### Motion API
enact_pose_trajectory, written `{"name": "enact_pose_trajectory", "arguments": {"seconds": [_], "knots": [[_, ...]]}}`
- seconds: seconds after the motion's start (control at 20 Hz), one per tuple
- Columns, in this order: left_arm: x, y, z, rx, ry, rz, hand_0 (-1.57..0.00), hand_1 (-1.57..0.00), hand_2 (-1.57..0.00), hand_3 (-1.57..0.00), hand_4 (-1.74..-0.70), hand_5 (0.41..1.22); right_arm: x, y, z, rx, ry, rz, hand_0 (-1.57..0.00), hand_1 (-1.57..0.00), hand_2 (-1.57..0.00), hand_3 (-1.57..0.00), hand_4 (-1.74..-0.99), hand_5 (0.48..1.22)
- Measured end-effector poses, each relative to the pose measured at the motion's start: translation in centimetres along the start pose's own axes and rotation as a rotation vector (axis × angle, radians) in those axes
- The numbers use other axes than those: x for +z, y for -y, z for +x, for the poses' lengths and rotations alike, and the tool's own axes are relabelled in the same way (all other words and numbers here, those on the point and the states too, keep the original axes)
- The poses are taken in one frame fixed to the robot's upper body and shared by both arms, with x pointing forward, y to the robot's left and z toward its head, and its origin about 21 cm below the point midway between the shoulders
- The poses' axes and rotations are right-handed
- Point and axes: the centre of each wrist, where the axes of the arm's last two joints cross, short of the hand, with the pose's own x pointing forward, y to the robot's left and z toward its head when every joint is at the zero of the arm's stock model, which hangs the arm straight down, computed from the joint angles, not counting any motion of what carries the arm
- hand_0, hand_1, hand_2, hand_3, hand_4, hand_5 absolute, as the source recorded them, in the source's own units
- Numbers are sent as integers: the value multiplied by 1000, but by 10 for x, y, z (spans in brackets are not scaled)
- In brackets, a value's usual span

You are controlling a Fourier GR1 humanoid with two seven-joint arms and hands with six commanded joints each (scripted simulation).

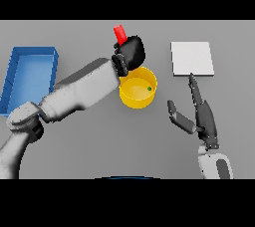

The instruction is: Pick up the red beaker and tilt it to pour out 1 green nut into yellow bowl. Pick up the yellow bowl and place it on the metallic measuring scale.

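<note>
From the head view, the left hand is out over the middle of the grey table, toward its far edge, with its fingers curled round the red beaker. Only the upper part of the beaker shows, poking out above the dark hand toward the far edge and leaning a little to the left; the rest is hidden inside the grasp. The white and grey left arm comes in from the lower left corner and crosses the table on a diagonal, its wrist overlapping the left rim of the yellow bowl.

The bowl stands on the table just on the near side of the hand, roughly at the table's centre. One green nut lies inside it, close to the right wall (small, but plainly green against the yellow).

The metallic measuring scale is a pale square plate lying flat near the far right part of the table, apart from the bowl. A blue tray with raised walls sits along the left edge.

The right hand rests low by the near right side, fingers straight and pointing at the scale, the longest fingertip reaching its near edge, thumb spread out to the left, holding nothing.
</note>
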Motion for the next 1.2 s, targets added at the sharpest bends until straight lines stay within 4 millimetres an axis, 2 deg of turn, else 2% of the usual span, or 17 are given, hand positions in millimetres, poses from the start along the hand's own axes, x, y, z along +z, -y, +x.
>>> {"name": "enact_pose_trajectory", "arguments": {"seconds": [0.05, 0.1, 0.2, 0.35, 0.45, 0.5, 0.65, 0.75, 0.8, 0.85, 1.0, 1.1, 1.2], "knots": [[0, 3, 0, -35, 9, -10, -1571, -1571, -1571, -1571, -1733, 1221, 0, 1, -2, -3, 7, 6, 1, 1, 1, 1, -1077, 676], [0, -2, 1, -76, 16, -2, -1571, -1571, -1571, -1571, -1733, 1221, 1, -2, -6, 8, -10, 13, 1, 1, 1, 1, -1073, 675], [-4, -12, -1, -160, 47, -28, -1571, -1571, -1571, -1571, -1732, 1221, 0, 0, -1, 12, 16, -3, 1, 1, 1, 1, -1061, 671], [-8, -26, 7, -249, 53, -55, -1571, -1571, -1571, -1571, -1728, 1221, 2, 1, -1, 13, 22, 6, 1, 1, 1, 1, -1047, 681], [-8, -32, -3, -277, 37, -55, -1571, -1571, -1571, -1571, -1728, 1221, -1, -1, 0, 21, 18, 1, 1, 1, 1, 1, -1035, 685], [-7, -30, -9, -278, 45, -76, -1571, -1571, -1571, -1571, -1729, 1221, 0, 2, -1, 16, 16, -1, 1, 1, 1, 1, -1027, 686], [-4, -46, -36, -236, 1, -11, -1571, -1571, -1571, -1571, -1725, 1221, 1, -3, 0, 9, 28, 9, 1, 1, 1, 1, -1030, 683], [1, -51, -64, -213, -50, -20, -1571, -1571, -1571, -1571, -1728, 1221, 1, 0, -1, 33, 17, 6, 1, 1, 1, 1, -1023, 682], [5, -58, -79, -170, -69, -11, -1571, -1571, -1571, -1263, -1731, 1221, 0, 0, 1, 41, 24, 2, 1, 1, 1, 1, -1024, 681], [11, -56, -100, -121, -127, -14, -1571, -1571, -1571, -1023, -1733, 1221, 0, 1, 0, 42, 19, -4, 1, 1, 1, 1, -1028, 680], [27, -47, -143, 34, -186, 12, -1571, -1571, -1571, -1290, -1729, 1221, 1, -1, 1, 15, 8, -6, 1, 1, 1, 1, -1001, 683], [37, -42, -170, 216, -302, 3, -1571, -1571, -1571, -1391, -1733, 1221, 2, 1, -1, 28, 30, 9, 1, 1, 1, 1, -996, 675], [53, -26, -197, 410, -405, 18, -1571, -1571, -1571, -1431, -1736, 1221, -2, 1, -3, 27, 19, -2, 1, 1, 1, 1, -999, 665]]}}
